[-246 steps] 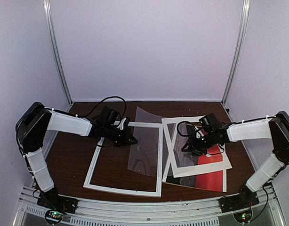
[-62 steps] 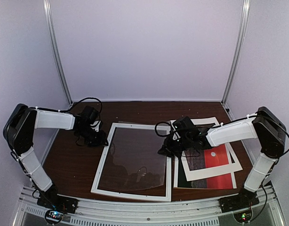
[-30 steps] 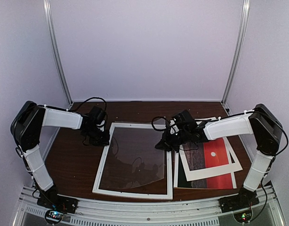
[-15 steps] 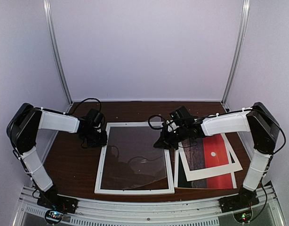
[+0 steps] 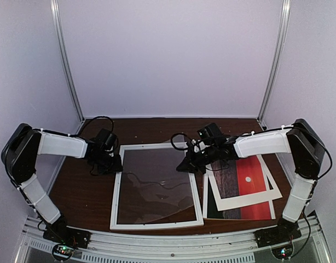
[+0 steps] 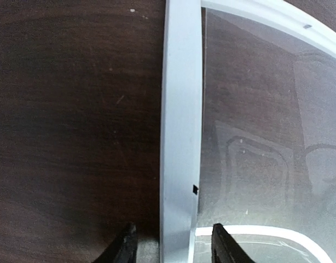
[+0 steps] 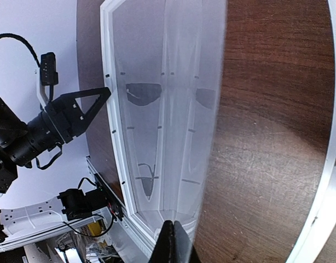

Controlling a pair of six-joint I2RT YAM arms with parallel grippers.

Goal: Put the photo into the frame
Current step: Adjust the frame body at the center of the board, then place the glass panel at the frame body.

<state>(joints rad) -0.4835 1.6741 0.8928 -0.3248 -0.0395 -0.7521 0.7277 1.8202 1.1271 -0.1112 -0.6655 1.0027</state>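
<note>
Placement has not begun: the photo [image 5: 253, 183] lies face up at the right of the table [image 5: 83, 189], under the white mat [image 5: 242, 201], just beside the frame [image 5: 157, 224]. Within the last second the frame has swung square to the near edge and the clear sheet [image 5: 157, 181] is still held over it. Our right gripper [image 7: 173, 238] pinches that sheet's edge; our left gripper [image 6: 174, 242] is spread astride the left rail. We count one photo, one frame, one mat, one sheet.
</note>
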